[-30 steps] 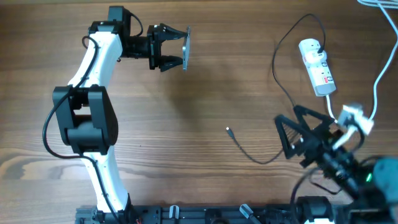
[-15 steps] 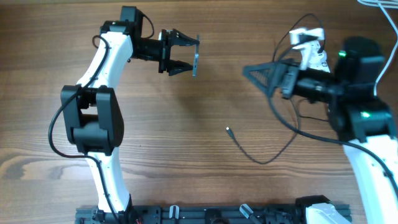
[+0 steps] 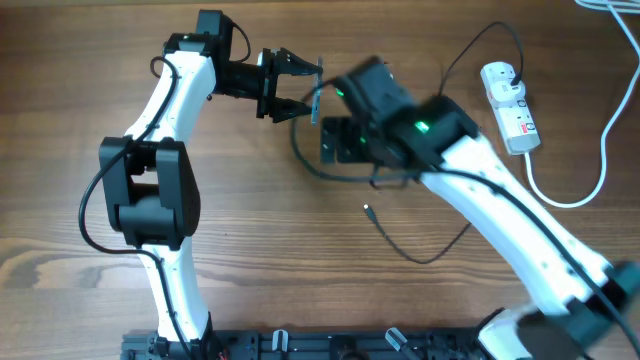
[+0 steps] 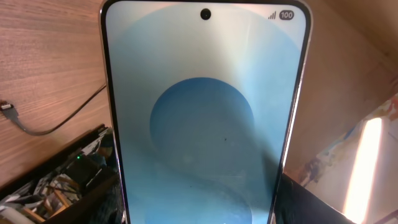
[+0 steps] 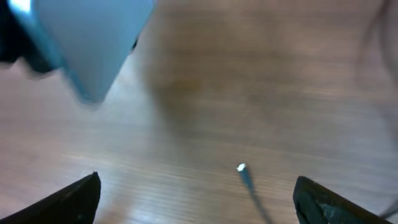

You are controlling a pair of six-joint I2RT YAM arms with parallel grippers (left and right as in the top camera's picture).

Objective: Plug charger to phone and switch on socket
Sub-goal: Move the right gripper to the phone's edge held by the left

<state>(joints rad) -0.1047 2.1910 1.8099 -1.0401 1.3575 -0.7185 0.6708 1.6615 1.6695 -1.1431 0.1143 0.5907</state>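
Observation:
My left gripper (image 3: 298,90) is shut on the phone (image 3: 315,92) and holds it edge-on above the table at the back middle. The phone's blue-white screen (image 4: 205,112) fills the left wrist view. My right gripper (image 3: 338,140) is open and empty, hovering just below-right of the phone. In the right wrist view its fingers (image 5: 196,190) are spread wide, with the charger's metal plug tip (image 5: 241,167) on the table between them and the blurred phone (image 5: 87,43) at the upper left. The charger tip (image 3: 367,209) lies mid-table. The white socket (image 3: 510,105) lies at the back right.
The thin black cable (image 3: 430,258) curves from the tip towards the right and up to the socket. A thick white cord (image 3: 560,195) loops at the right edge. The right arm (image 3: 500,220) stretches diagonally across the table's right half.
My right arm has swung from the right side of the table across to the middle, ending next to the held phone. My left gripper moved slightly right with the phone, then held still.

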